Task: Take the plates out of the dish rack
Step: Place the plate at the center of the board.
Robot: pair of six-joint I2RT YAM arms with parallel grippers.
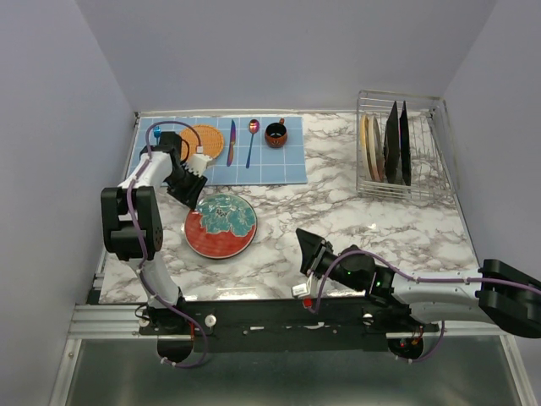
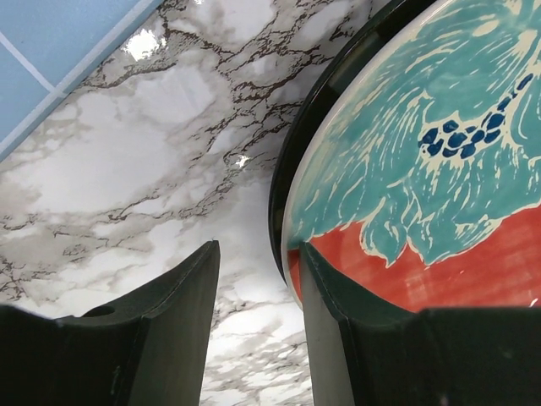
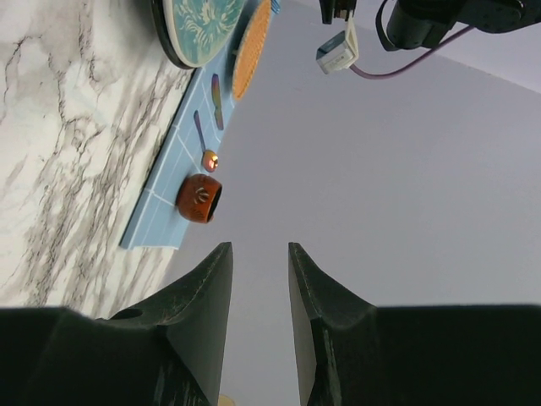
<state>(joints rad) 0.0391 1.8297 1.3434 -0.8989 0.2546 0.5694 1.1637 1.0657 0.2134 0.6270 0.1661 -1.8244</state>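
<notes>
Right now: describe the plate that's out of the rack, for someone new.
On the marble table, find the blue mat; just off its near edge lies one round plate. It is red with a teal centre, larger than the mat's orange woven disc.

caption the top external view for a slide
Red-and-teal plate out on the marble table; other plates stand upright in the dish rack

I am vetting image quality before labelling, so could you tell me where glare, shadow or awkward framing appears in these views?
Top external: even light, sharp, no harsh shadows on the marble table. Left wrist: bright glare spots on the marble, red plate cropped by the frame, dark fingers lacking detail. Right wrist: view rolled sideways, mostly plain wall, orange mug sharp.
</notes>
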